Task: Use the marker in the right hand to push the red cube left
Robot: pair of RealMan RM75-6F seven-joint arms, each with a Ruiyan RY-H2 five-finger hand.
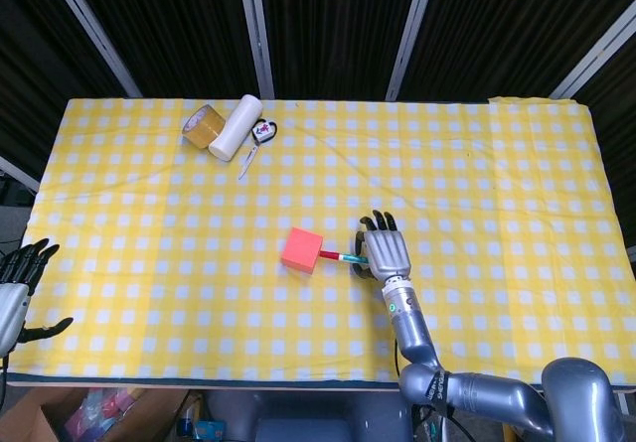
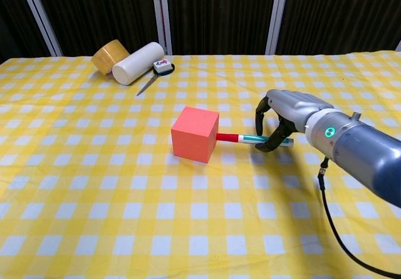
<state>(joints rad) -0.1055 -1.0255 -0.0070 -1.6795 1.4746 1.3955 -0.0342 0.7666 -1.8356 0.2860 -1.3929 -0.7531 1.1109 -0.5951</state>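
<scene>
The red cube [image 1: 301, 250] [image 2: 195, 134] sits near the middle of the yellow checked table. My right hand [image 1: 386, 252] [image 2: 282, 113] is just to its right, fingers curled around a marker [image 1: 343, 257] [image 2: 250, 138] with a red cap and teal barrel. The marker lies level and points left; its red tip touches the cube's right face. My left hand [image 1: 15, 288] hangs off the table's near left edge in the head view, fingers spread and holding nothing.
At the far left of the table lie a roll of tan tape [image 1: 203, 125] [image 2: 109, 56], a white cylinder [image 1: 235, 127] [image 2: 137, 63], a small white block [image 1: 263, 131] and a pair of scissors [image 1: 247, 162]. A box [image 1: 60, 417] sits below the table's front edge.
</scene>
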